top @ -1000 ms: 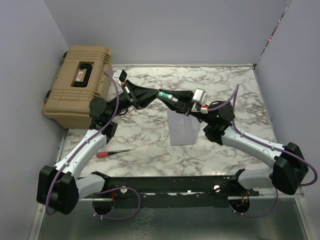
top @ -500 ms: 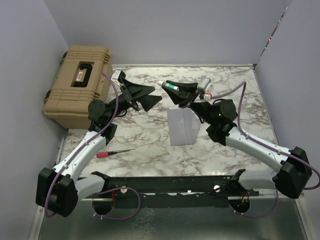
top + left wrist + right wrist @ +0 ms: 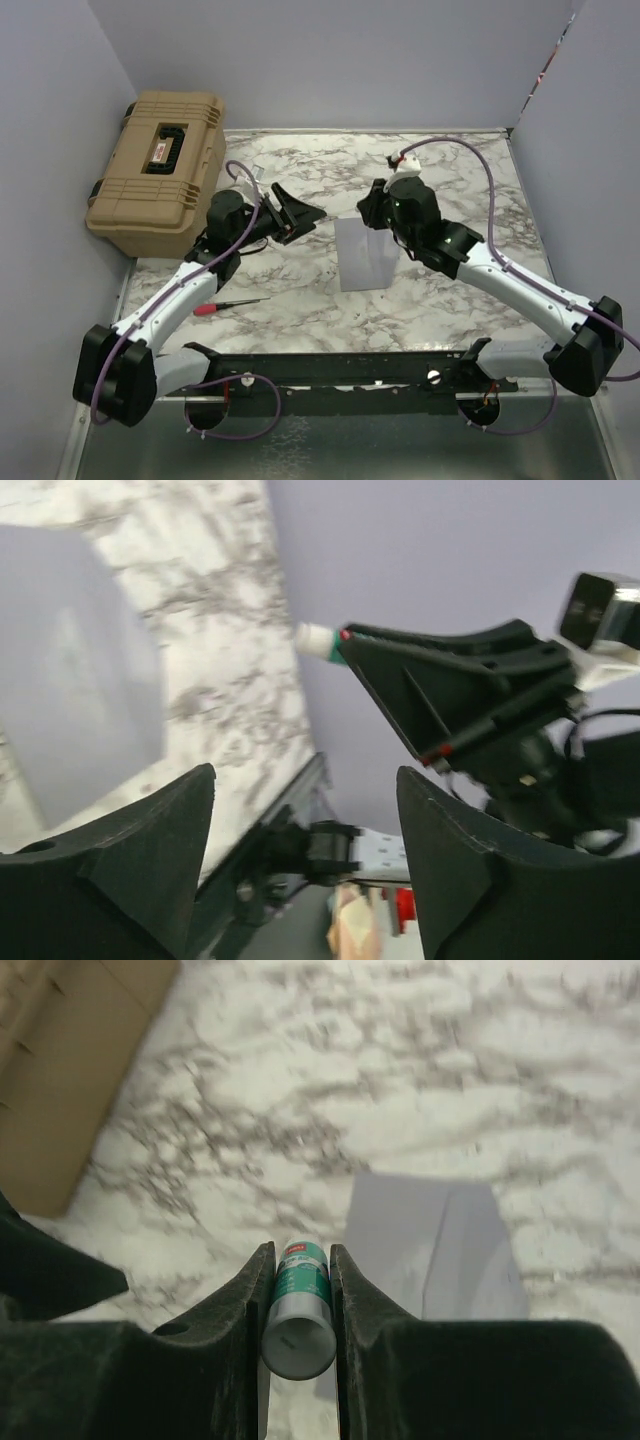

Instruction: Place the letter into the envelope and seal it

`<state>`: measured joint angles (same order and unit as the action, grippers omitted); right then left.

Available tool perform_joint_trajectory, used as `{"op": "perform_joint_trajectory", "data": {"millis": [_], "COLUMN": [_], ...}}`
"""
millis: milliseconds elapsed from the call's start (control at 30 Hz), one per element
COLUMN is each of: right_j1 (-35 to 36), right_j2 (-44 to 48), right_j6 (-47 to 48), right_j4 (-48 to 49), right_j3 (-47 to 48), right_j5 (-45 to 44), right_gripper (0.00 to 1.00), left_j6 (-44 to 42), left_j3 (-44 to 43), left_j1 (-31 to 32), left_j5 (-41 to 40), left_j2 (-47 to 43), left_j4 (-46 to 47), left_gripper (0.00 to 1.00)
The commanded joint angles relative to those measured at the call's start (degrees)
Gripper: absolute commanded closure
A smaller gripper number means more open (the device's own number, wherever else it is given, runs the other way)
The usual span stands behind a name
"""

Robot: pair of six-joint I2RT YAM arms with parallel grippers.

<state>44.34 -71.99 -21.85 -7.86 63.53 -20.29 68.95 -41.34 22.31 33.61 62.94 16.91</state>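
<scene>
Centre frame, you see the envelope (image 3: 366, 258) flat on the desk (image 3: 480, 180); your right fingers (image 3: 235, 1320) pinch a glue stick (image 3: 297, 1305), your left fingers (image 3: 120, 860) stand spread.

Soft, even indoor light; a sharp overhead view, blurred wrist views.
From above, the marble table (image 3: 300, 290) is evenly lit without glare, with only faint, soft shadows. The left wrist view is smeared: the envelope (image 3: 70, 670) and marble veins are soft, the left gripper (image 3: 305, 772) a dark, featureless shape. In the right wrist view the glue stick (image 3: 296, 1320) is fairly crisp, the marble behind blurred.
</scene>
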Motion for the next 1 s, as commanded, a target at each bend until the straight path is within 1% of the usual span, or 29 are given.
{"op": "perform_joint_trajectory", "data": {"millis": [0, 33, 133, 200, 300, 400, 500, 567, 700, 833, 967], "right_j1": [-0.28, -0.37, -0.69, -1.12, -1.86, -2.29, -2.49, -2.59, -2.67, -2.68, -2.70], "right_j2": [-2.83, -3.81, -7.56, -10.24, -14.20, -17.04, -19.32, -20.56, -22.05, -22.63, -23.04], "right_j6": [-9.36, -9.74, -10.31, -10.07, -9.55, -8.89, -8.39, -8.39, -8.41, -8.48, -8.69], "right_j4": [-16.27, -15.86, -13.72, -11.40, -7.80, -5.29, -3.51, -2.89, -2.00, -1.61, -1.14], "right_j3": [-3.67, -4.35, -5.78, -6.46, -6.90, -6.97, -6.99, -6.95, -7.10, -7.68, -8.40], "right_j5": [1.45, 2.09, 2.81, 3.90, 4.88, 3.42, 1.27, 0.33, -1.68, -4.30, -3.49], "right_gripper": [0.99, 0.99, 0.99, 0.99, 0.99, 1.00, 0.99, 0.99, 0.99, 0.99, 0.99], "left_j6": [-13.00, -13.91, -16.04, -16.65, -18.05, -19.23, -19.49, -19.36, -19.21, -19.15, -17.87], "left_j3": [0.22, -0.77, -4.34, -7.17, -10.94, -13.80, -16.01, -17.44, -19.25, -19.83, -19.47], "left_j1": [4.13, 5.38, 8.87, 10.03, 10.69, 10.66, 10.82, 10.89, 11.15, 11.27, 11.59], "left_j5": [-7.11, -8.24, -11.50, -12.77, -15.03, -16.09, -15.96, -15.85, -15.58, -14.99, -14.69], "left_j2": [8.36, 10.65, 18.36, 23.60, 30.65, 36.57, 41.54, 44.76, 48.60, 50.48, 51.79], "left_j4": [-8.97, -8.59, -6.58, -5.86, -5.22, -3.95, -2.14, -0.99, 1.33, 2.74, 4.74], "left_gripper": [0.31, 0.33, 0.46, 0.55, 0.65, 0.75, 0.82, 0.85, 0.88, 0.88, 0.89]}}
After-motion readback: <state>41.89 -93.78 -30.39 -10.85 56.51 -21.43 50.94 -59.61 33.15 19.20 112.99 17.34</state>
